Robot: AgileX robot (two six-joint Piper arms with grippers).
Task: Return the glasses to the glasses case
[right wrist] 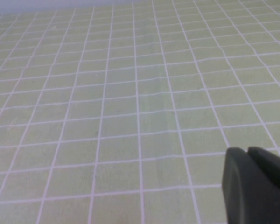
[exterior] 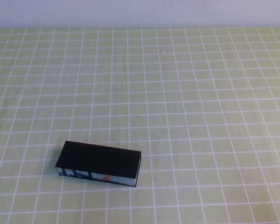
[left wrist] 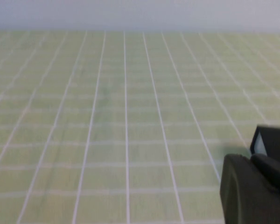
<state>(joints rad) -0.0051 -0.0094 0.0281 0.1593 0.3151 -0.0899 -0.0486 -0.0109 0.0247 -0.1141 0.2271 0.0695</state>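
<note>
Glasses case (exterior: 99,163) lid closed, flat on the green-checked tabletop (exterior: 200,93), near-left area in high view. Left hand (left wrist: 254,186) raised, with the case at the edge of its view; right hand (right wrist: 256,182) over bare cloth. Both hands' fingers are shut.

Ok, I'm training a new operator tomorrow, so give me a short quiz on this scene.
1. True or false: the glasses case lies with its lid shut.
2. Are the glasses in view? A yes, B no.
3. Fill in: the left gripper and the right gripper show only in the ___ views, above the tablecloth.
Key: 1 true; 2 B; 3 wrist.
</note>
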